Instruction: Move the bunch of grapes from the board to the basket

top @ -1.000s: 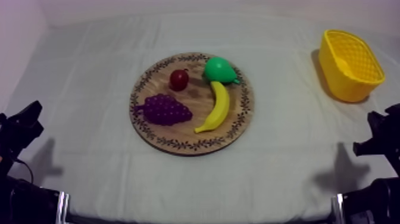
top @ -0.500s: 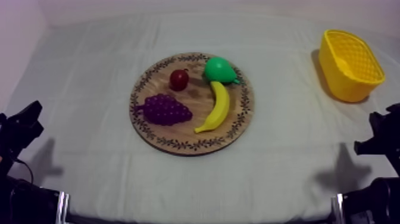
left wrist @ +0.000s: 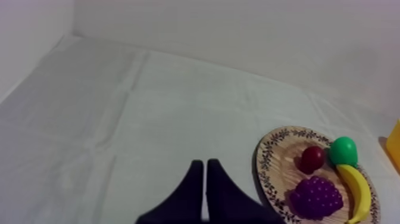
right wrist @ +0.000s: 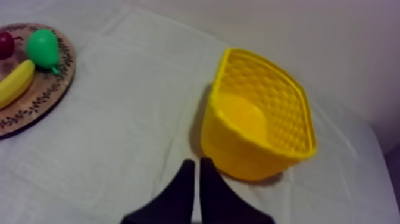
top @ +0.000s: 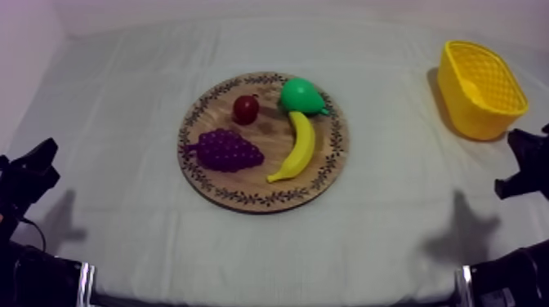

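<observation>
A purple bunch of grapes [top: 227, 150] lies on the left part of the round wooden board [top: 263, 196], beside a small red fruit [top: 246, 109], a green pear [top: 301, 95] and a banana [top: 297, 148]. The yellow basket [top: 480, 88] stands at the far right, with nothing inside it. My left gripper [top: 33, 170] sits low at the left edge; in the left wrist view my left gripper [left wrist: 205, 173] is shut on nothing, short of the board [left wrist: 271, 179] and grapes [left wrist: 316, 196]. My right gripper [top: 523, 163] hangs just in front of the basket; my right gripper [right wrist: 197, 170] is shut before the basket [right wrist: 257, 131].
Grey-white cloth covers the table, with open room between the board and the basket and in front of the board. A pale wall rises behind the table's far edge. In the right wrist view the pear [right wrist: 43, 49], banana [right wrist: 14, 82] and board rim [right wrist: 37, 102] lie at the upper left.
My right gripper has moved up and toward the basket, and its shadow has shifted on the cloth. My left arm and the fruit have stayed where they were.
</observation>
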